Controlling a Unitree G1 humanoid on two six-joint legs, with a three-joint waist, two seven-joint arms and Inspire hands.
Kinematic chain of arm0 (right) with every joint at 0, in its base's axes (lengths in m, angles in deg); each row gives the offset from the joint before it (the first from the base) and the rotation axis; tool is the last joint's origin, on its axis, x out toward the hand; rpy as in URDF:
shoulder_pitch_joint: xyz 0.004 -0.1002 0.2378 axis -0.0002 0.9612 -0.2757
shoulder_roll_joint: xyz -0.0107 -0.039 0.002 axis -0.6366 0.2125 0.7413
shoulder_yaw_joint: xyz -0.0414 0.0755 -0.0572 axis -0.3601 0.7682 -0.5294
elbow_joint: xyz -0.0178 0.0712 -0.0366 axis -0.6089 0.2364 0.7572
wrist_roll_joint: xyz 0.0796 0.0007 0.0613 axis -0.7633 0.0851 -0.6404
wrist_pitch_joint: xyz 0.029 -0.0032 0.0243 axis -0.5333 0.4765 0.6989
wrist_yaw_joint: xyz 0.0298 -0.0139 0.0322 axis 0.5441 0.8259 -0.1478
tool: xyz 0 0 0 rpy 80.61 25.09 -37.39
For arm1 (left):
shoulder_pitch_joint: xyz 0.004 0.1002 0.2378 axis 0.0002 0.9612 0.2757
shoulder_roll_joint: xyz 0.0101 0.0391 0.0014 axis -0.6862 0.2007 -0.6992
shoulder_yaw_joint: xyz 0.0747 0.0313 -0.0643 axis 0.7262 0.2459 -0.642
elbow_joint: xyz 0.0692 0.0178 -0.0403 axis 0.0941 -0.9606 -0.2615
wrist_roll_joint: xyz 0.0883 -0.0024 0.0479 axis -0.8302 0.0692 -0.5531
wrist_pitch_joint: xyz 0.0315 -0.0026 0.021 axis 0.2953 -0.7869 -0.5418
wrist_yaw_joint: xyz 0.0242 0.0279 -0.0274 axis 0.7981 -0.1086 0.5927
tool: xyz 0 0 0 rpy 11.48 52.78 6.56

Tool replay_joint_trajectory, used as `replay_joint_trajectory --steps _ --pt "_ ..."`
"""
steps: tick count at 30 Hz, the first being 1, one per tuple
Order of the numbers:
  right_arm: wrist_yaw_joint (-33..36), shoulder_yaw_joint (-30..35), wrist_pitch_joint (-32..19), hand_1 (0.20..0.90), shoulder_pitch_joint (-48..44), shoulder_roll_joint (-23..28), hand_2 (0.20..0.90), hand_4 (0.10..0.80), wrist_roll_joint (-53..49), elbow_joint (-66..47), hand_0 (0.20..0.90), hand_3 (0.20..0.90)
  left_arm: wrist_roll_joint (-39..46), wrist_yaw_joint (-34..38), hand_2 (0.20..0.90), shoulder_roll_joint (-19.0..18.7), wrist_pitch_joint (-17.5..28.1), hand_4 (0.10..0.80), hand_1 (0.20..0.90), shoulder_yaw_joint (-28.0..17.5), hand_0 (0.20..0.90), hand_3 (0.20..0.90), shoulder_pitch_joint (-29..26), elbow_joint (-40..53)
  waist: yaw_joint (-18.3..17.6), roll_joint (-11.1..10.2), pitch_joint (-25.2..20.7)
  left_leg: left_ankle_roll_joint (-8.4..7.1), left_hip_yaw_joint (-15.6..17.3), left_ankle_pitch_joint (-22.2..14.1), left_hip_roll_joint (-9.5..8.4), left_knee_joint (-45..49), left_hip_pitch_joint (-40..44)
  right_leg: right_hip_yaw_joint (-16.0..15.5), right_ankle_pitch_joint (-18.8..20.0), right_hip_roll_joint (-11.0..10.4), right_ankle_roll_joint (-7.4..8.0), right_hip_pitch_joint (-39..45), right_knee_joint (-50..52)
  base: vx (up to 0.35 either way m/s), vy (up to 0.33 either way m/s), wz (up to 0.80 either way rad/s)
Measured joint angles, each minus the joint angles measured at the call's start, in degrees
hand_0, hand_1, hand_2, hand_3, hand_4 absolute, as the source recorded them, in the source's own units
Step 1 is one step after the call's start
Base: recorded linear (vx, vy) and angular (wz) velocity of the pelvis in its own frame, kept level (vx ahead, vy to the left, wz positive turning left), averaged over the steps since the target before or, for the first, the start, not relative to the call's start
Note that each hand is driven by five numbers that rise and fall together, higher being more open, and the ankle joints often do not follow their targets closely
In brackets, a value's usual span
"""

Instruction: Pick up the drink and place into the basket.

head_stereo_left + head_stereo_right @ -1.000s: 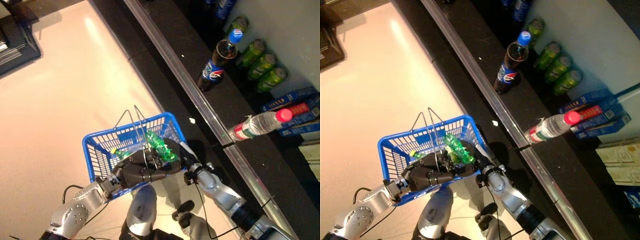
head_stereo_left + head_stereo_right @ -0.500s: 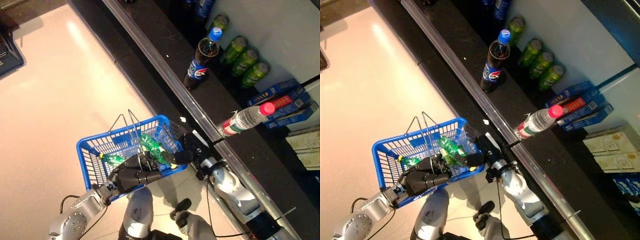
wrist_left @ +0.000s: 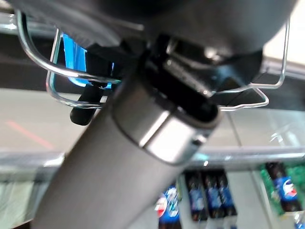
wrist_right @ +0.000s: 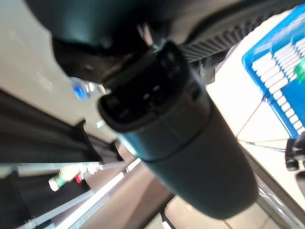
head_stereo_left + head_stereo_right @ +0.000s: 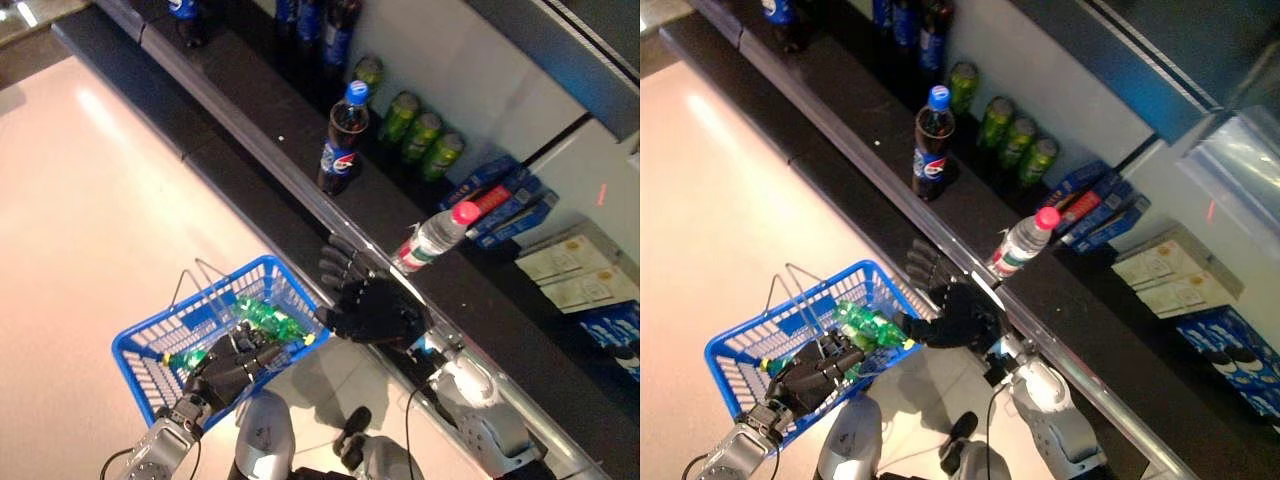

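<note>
While the left hand [image 5: 235, 362] grips the basket [image 5: 150, 345] handle, the right hand's [image 5: 370, 305] fingers spread below shelf bottles [image 5: 338, 140].

head stereo pair looking down, sharing basket [image 5: 150, 345], wrist views close-up

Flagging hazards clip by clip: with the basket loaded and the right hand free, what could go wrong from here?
1. The open right hand hovers between the blue basket and the shelf rail; a careless reach could topple the clear water bottle nearby.
2. The left hand grips the basket by its wire handles, so the green bottle could roll out.
</note>
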Motion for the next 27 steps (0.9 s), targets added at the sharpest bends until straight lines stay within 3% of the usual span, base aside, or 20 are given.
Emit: replay_joint_trajectory --steps 3,5,11,16,22,27 --pt "-2.5 -0.1 -0.3 0.900 2.1 0.1 0.900 0.800 -0.4 6.3 0.900 0.900 0.3 3.2 0.300 2.7 2.9 0.100 0.300 -1.5 0.300 0.200 0.8 -6.7 -2.0 0.2 -3.5 0.13 1.1 0.1 0.05 -1.7 1.8 0.5 0.8 0.2 0.22 1.5 -2.3 -0.039 0.005 -0.19" --pt "-4.2 -0.2 -1.0 0.900 2.6 -0.7 0.900 0.800 -0.7 13.8 0.900 0.900 0.3 6.0 0.300 4.7 5.9 0.100 0.300 -2.0 0.300 0.200 0.4 -16.1 -3.8 0.3 -6.9 0.05 2.6 0.4 0.45 -3.5 3.3 1.6 1.4 0.7 0.16 1.9 -3.9 -0.021 0.007 -0.27" --pt "-5.2 0.4 -0.9 0.900 2.1 -4.5 0.900 0.800 -0.3 33.3 0.900 0.900 0.3 13.8 0.300 8.0 8.5 0.100 0.300 -6.0 0.300 0.200 -2.9 -35.3 -6.6 0.1 -11.5 -0.40 5.1 1.1 1.58 -6.6 6.2 3.4 2.6 1.6 -0.17 3.2 -6.9 0.002 0.020 -0.20" --pt "-4.5 1.9 -0.2 0.900 2.3 -8.2 0.900 0.800 2.1 50.3 0.900 0.900 1.4 15.8 0.300 10.3 9.1 0.100 0.300 -9.8 0.300 0.200 -5.8 -45.9 -9.0 1.4 -14.5 0.03 6.9 1.8 1.60 -9.3 8.0 3.7 2.8 1.3 0.13 3.8 -7.9 0.026 0.005 -0.07" --pt "1.9 2.5 -3.7 0.900 0.2 -8.0 0.900 0.800 15.9 64.8 0.900 0.900 -0.2 16.3 0.300 10.8 9.9 0.100 0.300 -9.4 0.300 0.200 -7.7 -52.3 -8.7 3.6 -16.2 0.04 7.2 1.8 1.48 -9.3 8.8 3.5 3.2 1.1 0.29 4.7 -8.5 0.009 0.002 -0.02" --pt "6.8 2.3 -4.6 0.900 0.6 -8.1 0.900 0.800 20.1 66.5 0.900 0.900 -6.0 18.5 0.300 11.3 10.3 0.100 0.300 -7.6 0.300 0.200 -7.3 -53.9 -8.9 5.2 -18.0 0.30 7.1 1.6 1.58 -9.6 8.4 3.5 2.9 1.2 -0.07 4.6 -8.5 0.000 0.000 0.00"
